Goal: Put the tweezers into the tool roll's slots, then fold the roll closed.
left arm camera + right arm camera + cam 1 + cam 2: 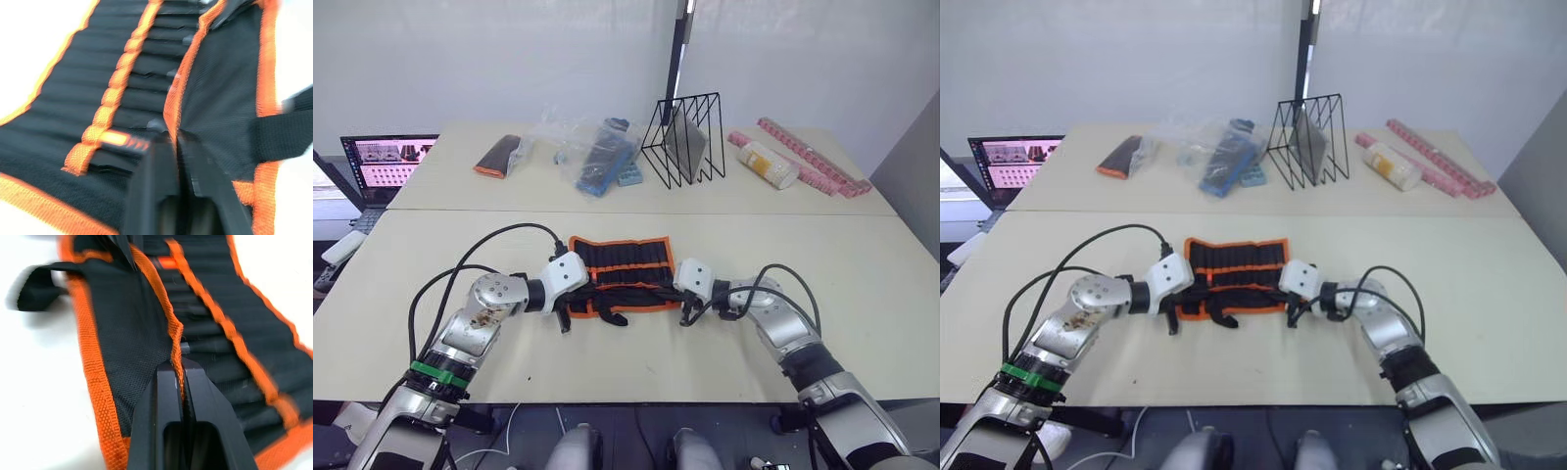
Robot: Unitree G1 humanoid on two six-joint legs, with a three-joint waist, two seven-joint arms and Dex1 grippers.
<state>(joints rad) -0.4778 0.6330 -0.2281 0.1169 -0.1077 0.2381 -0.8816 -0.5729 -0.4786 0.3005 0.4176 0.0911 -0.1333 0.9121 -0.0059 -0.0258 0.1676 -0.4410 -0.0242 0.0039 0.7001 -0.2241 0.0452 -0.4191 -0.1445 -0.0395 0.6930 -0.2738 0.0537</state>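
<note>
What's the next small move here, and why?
Probably carry the flap further over the slots: both end effectors, left and right, are shut on the tool roll's orange edge, near edge already lifted and partly folded, slots still exposed.

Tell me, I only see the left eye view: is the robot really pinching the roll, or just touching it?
Observer: Pinching. The left wrist view shows the left gripper with jaws shut on the orange edge of the roll's near flap.
Operator: And the other one?
Observer: Same. In the right wrist view the right gripper has that orange edge clamped between its jaws.
Operator: Are the tweezers in?
Observer: The wrist views show small ends poking from the slots beside the lifted flap, but they are too blurred to count.
Operator: Where's the strap?
Observer: The strap hangs off the flap's outer side, onto the table.
</note>
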